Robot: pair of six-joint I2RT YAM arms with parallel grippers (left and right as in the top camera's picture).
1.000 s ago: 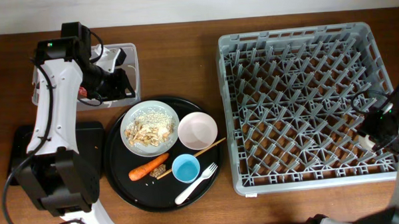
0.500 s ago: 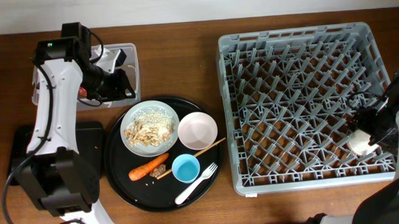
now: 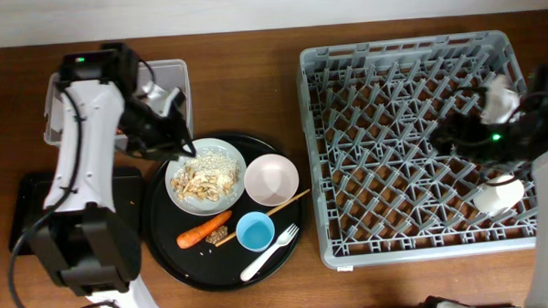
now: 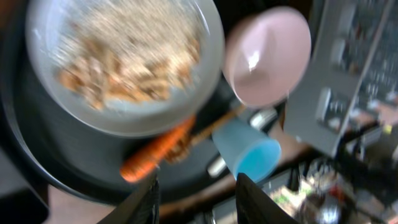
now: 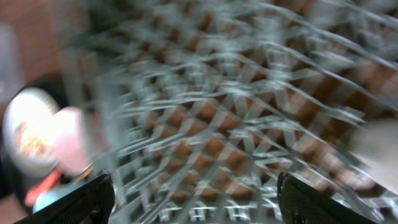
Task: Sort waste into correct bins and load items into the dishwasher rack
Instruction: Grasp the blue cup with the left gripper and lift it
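My left gripper [image 4: 196, 179] hangs spread and empty over the plate [image 3: 206, 177] on the round black tray [image 3: 162, 233], while my right gripper [image 5: 194, 183], also wide and empty, hovers above the rack [image 3: 420, 140], the white cup [image 3: 499, 195] lying near its right wall.

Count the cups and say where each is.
2. Blue cup on the round black tray; white cup in the grey rack, near its right edge. None seems hidden.
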